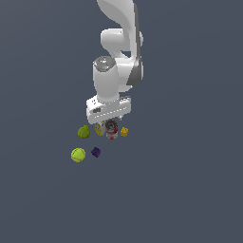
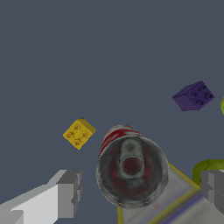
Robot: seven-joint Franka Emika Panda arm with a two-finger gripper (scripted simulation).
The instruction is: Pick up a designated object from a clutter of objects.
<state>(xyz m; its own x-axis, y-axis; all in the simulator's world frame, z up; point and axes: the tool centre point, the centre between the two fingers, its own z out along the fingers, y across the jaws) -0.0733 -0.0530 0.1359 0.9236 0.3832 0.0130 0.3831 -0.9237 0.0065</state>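
In the exterior view you have the white arm reaching down from the top of frame, with its gripper (image 1: 109, 124) low over the clutter. The can (image 1: 111, 129) stands right under the hand, its dark top and red-and-white label just visible below the white gripper body. A yellow cube (image 1: 124, 131) sits just beside the can toward the exterior view's right; a bit of the white-and-yellow box (image 1: 98, 129) shows just beside it toward the left. An olive-green mug (image 1: 84, 132) lies next to that box, a yellow-green ball (image 1: 78, 154) lies nearer the camera, and a dark purple cube (image 1: 96, 152) sits close beside the ball. In the wrist view you look straight down on the can (image 2: 132, 171), upright, grey metallic top facing the camera. The fingers (image 2: 69, 192) stand on either side of it, spread apart, with a clear gap between each pad and the can wall; nothing is gripped. The box (image 2: 175, 201) lies against the can's base, the studded yellow cube (image 2: 78, 133) and purple cube (image 2: 194, 96) apart from it.
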